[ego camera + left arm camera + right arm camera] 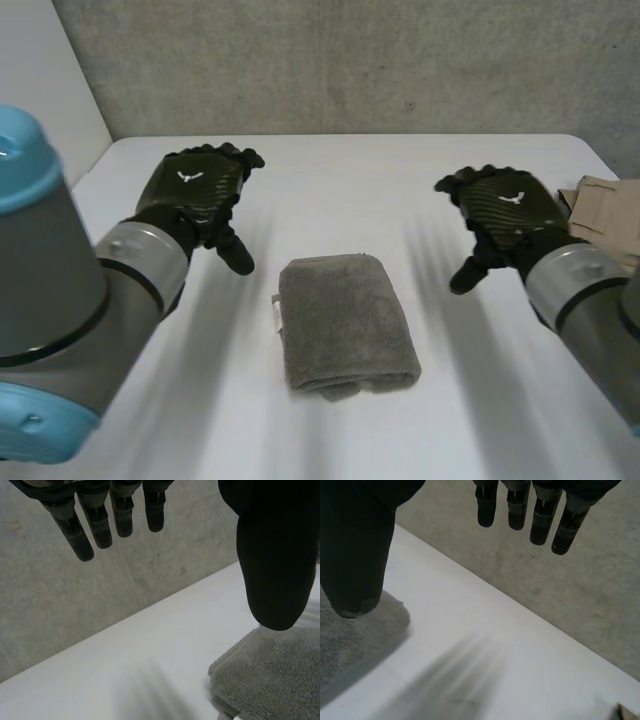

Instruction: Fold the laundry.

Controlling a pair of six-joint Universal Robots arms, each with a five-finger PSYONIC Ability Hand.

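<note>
A grey towel (345, 325) lies folded into a small rectangle in the middle of the white table (340, 190). My left hand (195, 195) hovers above the table to the towel's left, fingers straight and spread, holding nothing. My right hand (505, 215) hovers to the towel's right, equally open and empty. In the left wrist view the fingers (87, 522) hang straight and the thumb (272, 555) stands over a corner of the towel (272, 675). In the right wrist view the fingers (540, 512) are straight and the thumb (357, 545) is above the towel's edge (355, 640).
A beige folded cloth (610, 215) lies at the table's right edge, close behind my right hand; its corner (627, 712) shows in the right wrist view. A grey wall (350, 60) rises behind the table's far edge.
</note>
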